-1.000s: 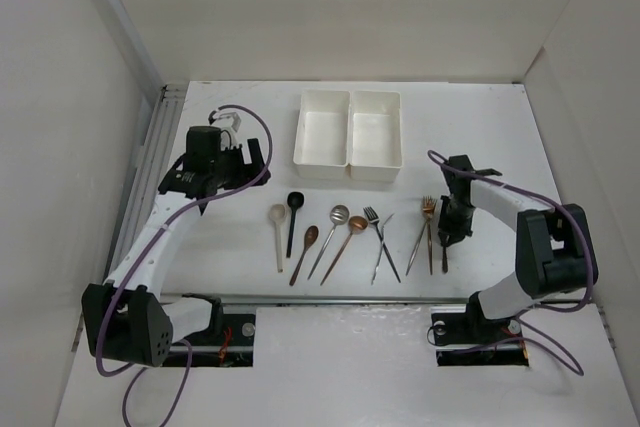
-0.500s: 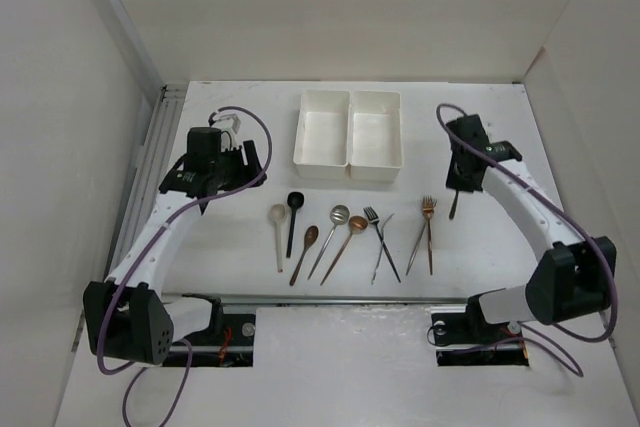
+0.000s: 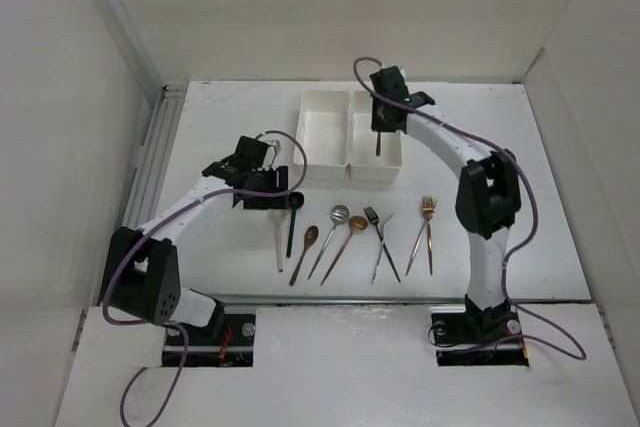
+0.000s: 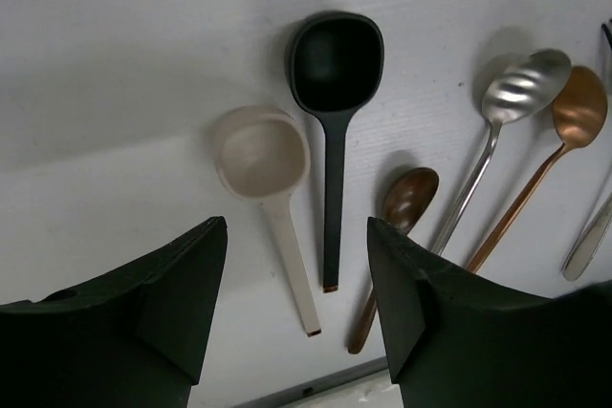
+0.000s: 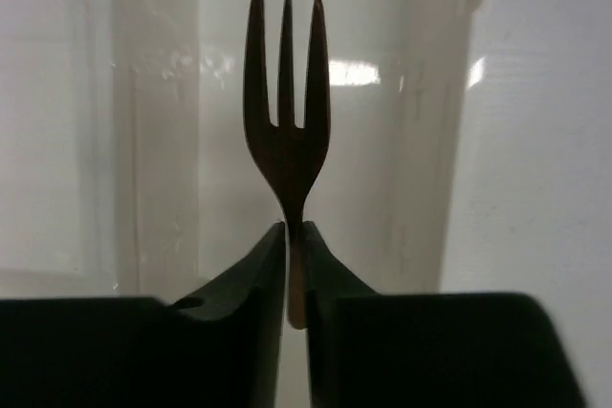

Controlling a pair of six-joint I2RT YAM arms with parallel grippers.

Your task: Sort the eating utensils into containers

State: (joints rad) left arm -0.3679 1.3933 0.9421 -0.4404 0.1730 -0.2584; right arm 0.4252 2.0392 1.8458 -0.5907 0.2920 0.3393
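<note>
My right gripper (image 3: 381, 125) is shut on a dark fork (image 3: 378, 145) and holds it over the right white bin (image 3: 392, 139). In the right wrist view the fork (image 5: 285, 121) stands tines-up out of the shut gripper (image 5: 295, 236). The left white bin (image 3: 322, 132) holds nothing I can see. My left gripper (image 3: 272, 193) is open above the row of utensils. In its wrist view the gripper (image 4: 296, 265) straddles the handles of the white spoon (image 4: 263, 155) and the black spoon (image 4: 335, 64), without touching them.
On the table lie a brown spoon (image 3: 305, 249), a silver spoon (image 3: 331, 235), a copper spoon (image 3: 346, 243), a fork crossed with a knife and copper-toned forks (image 3: 427, 231). A rail (image 3: 330, 299) runs along the near edge. White walls enclose the table.
My right arm lifted the dark fork from the table's right side and swung it left and back over the right bin. My left arm moved right, down over the white and black spoons.
</note>
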